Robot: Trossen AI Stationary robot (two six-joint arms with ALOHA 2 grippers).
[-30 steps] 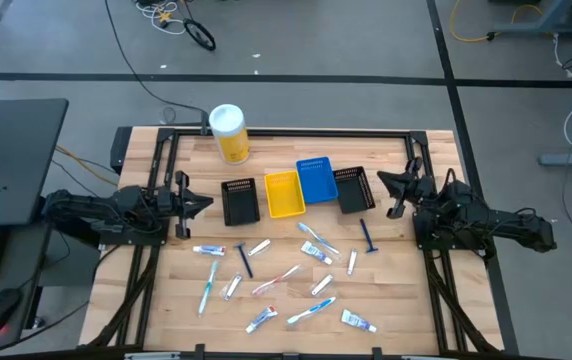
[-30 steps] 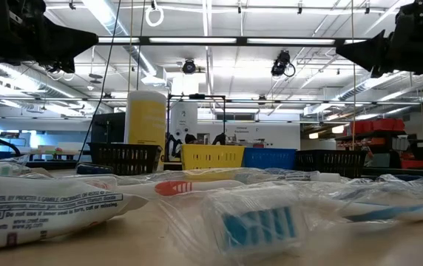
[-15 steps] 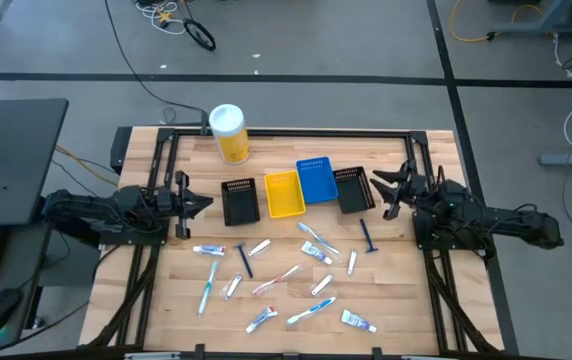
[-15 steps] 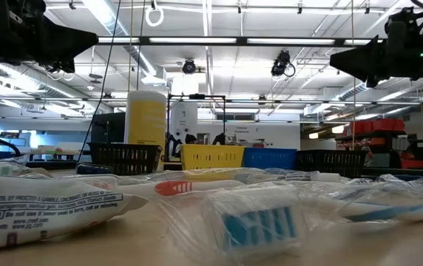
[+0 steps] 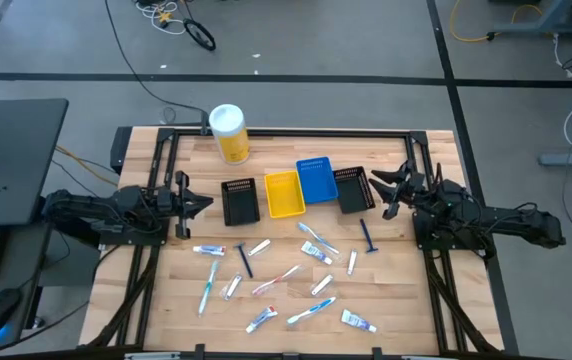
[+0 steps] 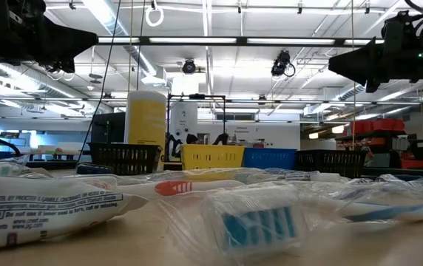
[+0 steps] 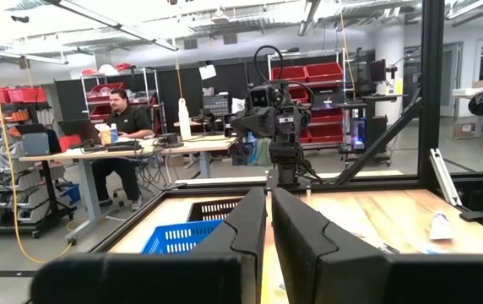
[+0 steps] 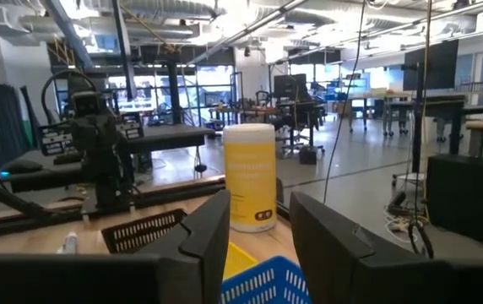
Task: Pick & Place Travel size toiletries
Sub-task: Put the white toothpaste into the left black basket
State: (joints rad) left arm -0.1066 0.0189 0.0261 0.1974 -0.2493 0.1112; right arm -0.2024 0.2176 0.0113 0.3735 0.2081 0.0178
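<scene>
The travel size toiletries lie loose on the wooden table's near half: white tubes, thin toothbrushes and dark-handled razors. Up close in the low view lie a printed tube and a wrapped item. My left gripper hovers shut at the table's left side, pointing right, with nothing in it. My right gripper hovers open at the right side, pointing left toward the bins, with nothing between its fingers.
A row of small bins stands across the table's middle: black, yellow, blue, black. A large yellow canister with a white lid stands at the far left. A person sits at a desk beyond the table.
My right gripper has opened its fingers and edged a little toward the table's left, toward the bins. The toiletries lie where they were.
</scene>
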